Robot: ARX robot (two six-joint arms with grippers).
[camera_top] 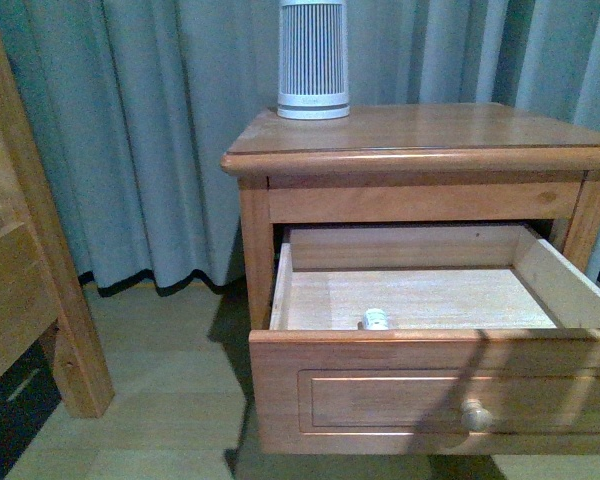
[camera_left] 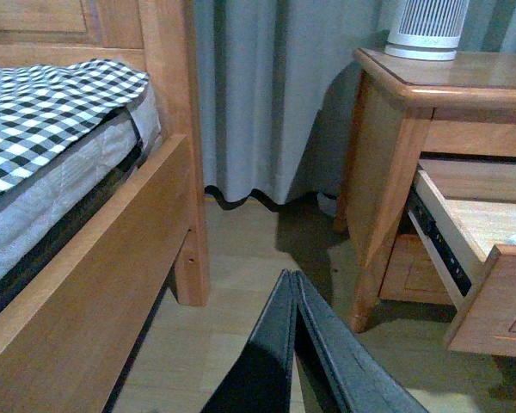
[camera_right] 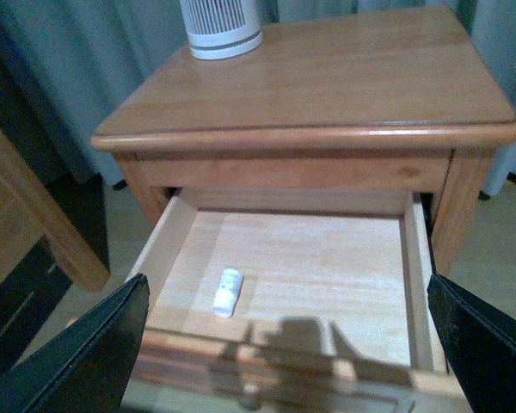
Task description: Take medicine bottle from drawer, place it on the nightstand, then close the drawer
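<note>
The drawer (camera_top: 400, 400) stood open, the bottle (camera_right: 227, 292) lying untouched by its front edge, left of middle. The right gripper (camera_right: 285, 288) hovered wide open short of that edge; the left gripper (camera_left: 292, 280) hung closed and empty. Grasping, placing on the nightstand (camera_top: 430, 130) and closing were all left.

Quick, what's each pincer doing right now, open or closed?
Left pincer: closed, holding nothing.
Right pincer: open, empty, in front of the drawer with the medicine bottle lying inside.

Left hand (camera_left: 291, 280), closed, between bed (camera_left: 95, 258) and nightstand (camera_left: 387, 146) (drawer (camera_left: 490, 254) open)
</note>
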